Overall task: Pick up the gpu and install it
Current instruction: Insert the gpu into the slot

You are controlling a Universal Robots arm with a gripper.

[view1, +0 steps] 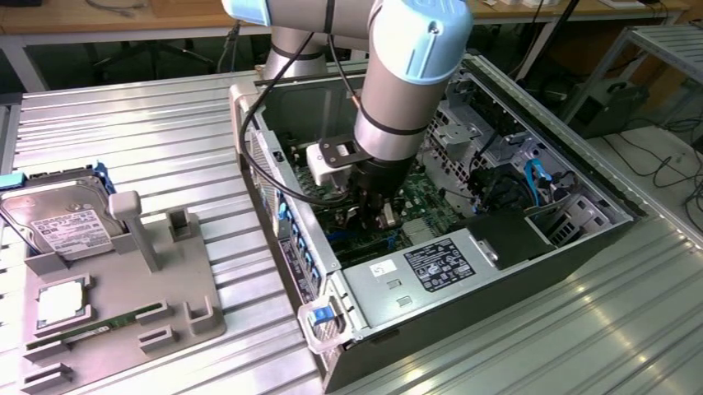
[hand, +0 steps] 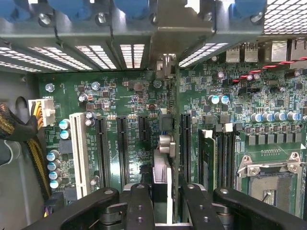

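Gripper point(hand: 165, 191): jaws clamped on gpu point(hand: 161, 170), card edge-on
Case point(view1: 302, 103): gpu inside, over motherboard point(hand: 124, 96) slots
Tray point(view1: 176, 280): hard drive point(view1: 66, 222), memory stick point(view1: 104, 327)

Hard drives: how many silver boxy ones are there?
1. The silver boxy hard drive with white label sits in the grey plastic holder, exterior view's left. More may hide inside the black computer case.

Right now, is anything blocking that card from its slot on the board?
Nothing visible does. The gripper holds the gpu edge-on over the motherboard, between empty black slots; the card itself hides the slot beneath it.
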